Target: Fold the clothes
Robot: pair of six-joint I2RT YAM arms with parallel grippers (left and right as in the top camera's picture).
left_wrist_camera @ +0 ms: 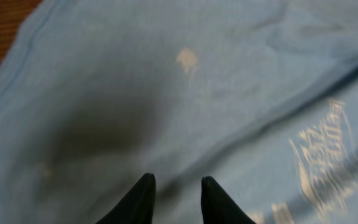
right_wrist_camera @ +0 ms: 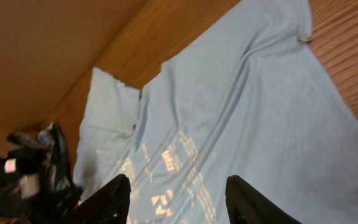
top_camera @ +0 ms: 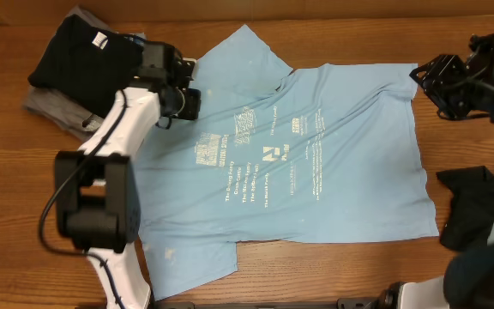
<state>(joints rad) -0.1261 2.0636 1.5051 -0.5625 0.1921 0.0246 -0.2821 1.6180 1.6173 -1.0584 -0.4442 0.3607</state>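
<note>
On the counter the blue T-shirt lies spread flat. It looks soft, light and limp, best pinched at a sleeve or hem edge. Over its shoulder the left fingers hover narrowly parted; the right fingers stand released, empty.

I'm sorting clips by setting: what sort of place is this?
Likely a robotics lab's folding station: a wooden table, a sky-blue T-shirt spread flat on it, and a white robot arm.

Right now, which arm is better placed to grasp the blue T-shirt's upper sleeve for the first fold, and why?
Left, probably. The left gripper hovers just above the blue T-shirt beside that upper sleeve, jaws narrowly apart. The right gripper, open, is over the far hem corner.
</note>
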